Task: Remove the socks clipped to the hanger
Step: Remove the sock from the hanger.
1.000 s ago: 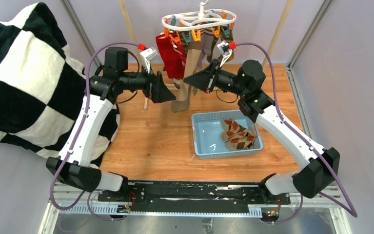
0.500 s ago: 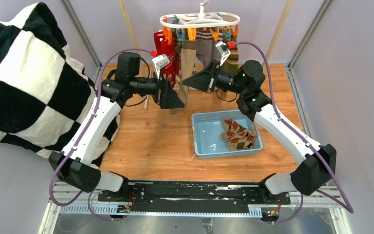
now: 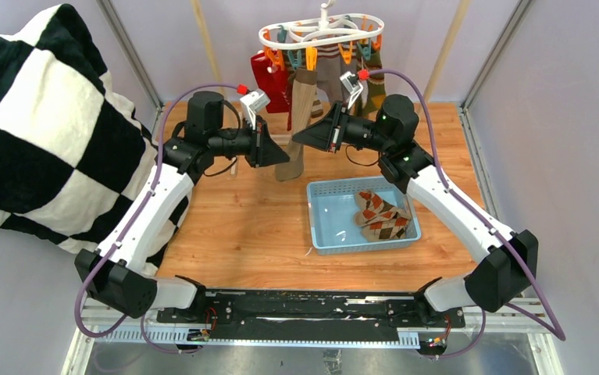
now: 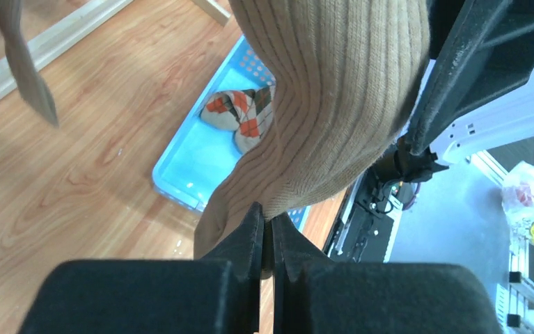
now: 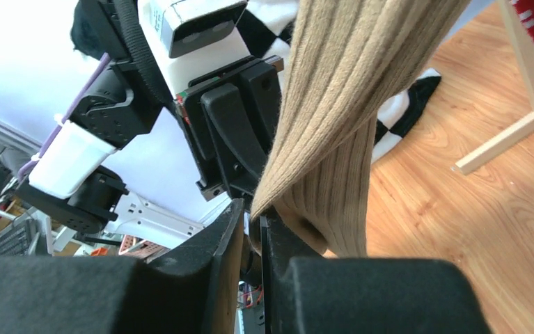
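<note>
The white hanger hangs at the back, with several socks clipped under it, among them a red one and a long tan ribbed sock. Both grippers meet at the tan sock's lower half. My left gripper comes from the left and is shut on the sock's edge; the tan sock bulges above the jaws. My right gripper comes from the right, its jaws almost together with a fold of the tan sock pinched between them.
A light blue basket sits on the wooden table at the right, holding argyle socks. A black-and-white checkered blanket fills the left side. The rack's wooden foot lies just left of the socks.
My left arm swung in to the right and its open gripper closed on the tan sock. The right gripper stayed on the sock, shifting slightly. The hanger swayed.
</note>
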